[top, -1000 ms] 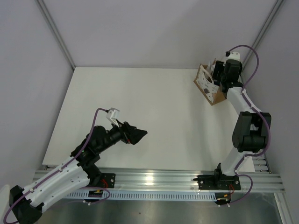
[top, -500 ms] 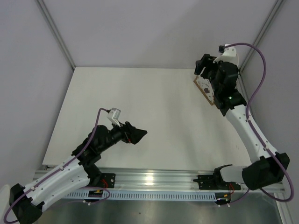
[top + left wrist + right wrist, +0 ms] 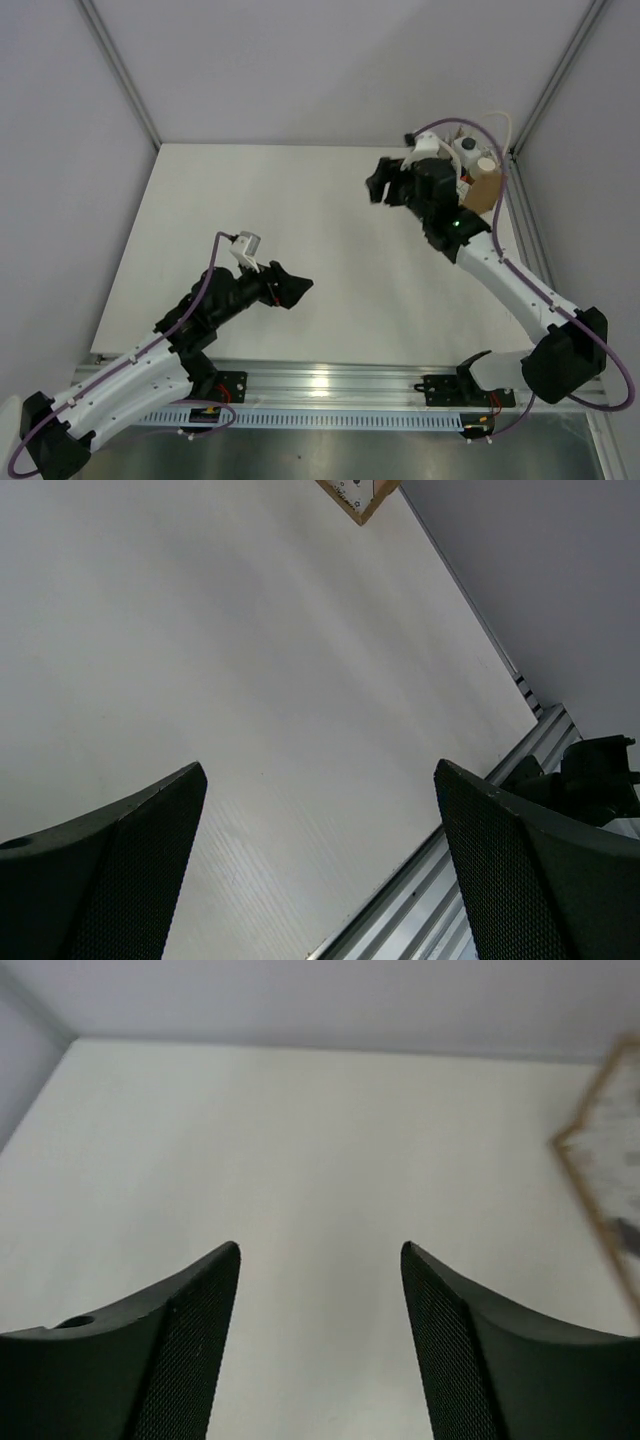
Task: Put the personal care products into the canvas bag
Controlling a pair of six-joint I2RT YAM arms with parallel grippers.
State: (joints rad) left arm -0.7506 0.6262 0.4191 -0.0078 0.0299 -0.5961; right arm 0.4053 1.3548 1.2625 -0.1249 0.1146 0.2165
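The tan-brown canvas bag (image 3: 483, 188) stands at the table's far right, with a white handle loop above it. A cream bottle with a round white cap (image 3: 487, 163) shows in its open top, and a white bottle with a black cap sits beside it. I cannot make out the orange bottle. My right gripper (image 3: 379, 187) is open and empty over the table, left of the bag. In the right wrist view (image 3: 320, 1247) the bag's dotted panel (image 3: 608, 1155) is at the right edge. My left gripper (image 3: 297, 287) is open and empty; in the left wrist view (image 3: 320, 770) a bag corner (image 3: 358, 492) is far off.
The white table (image 3: 300, 220) ends in a metal rail (image 3: 330, 385) at the near edge, also in the left wrist view (image 3: 480, 880). Grey walls and frame posts (image 3: 120, 70) close in the back and sides. The right arm's links (image 3: 500, 275) cross the table's right side.
My right gripper has risen out of the bag and swung left, now over the table. The bag has stayed in place. My left arm has barely moved.
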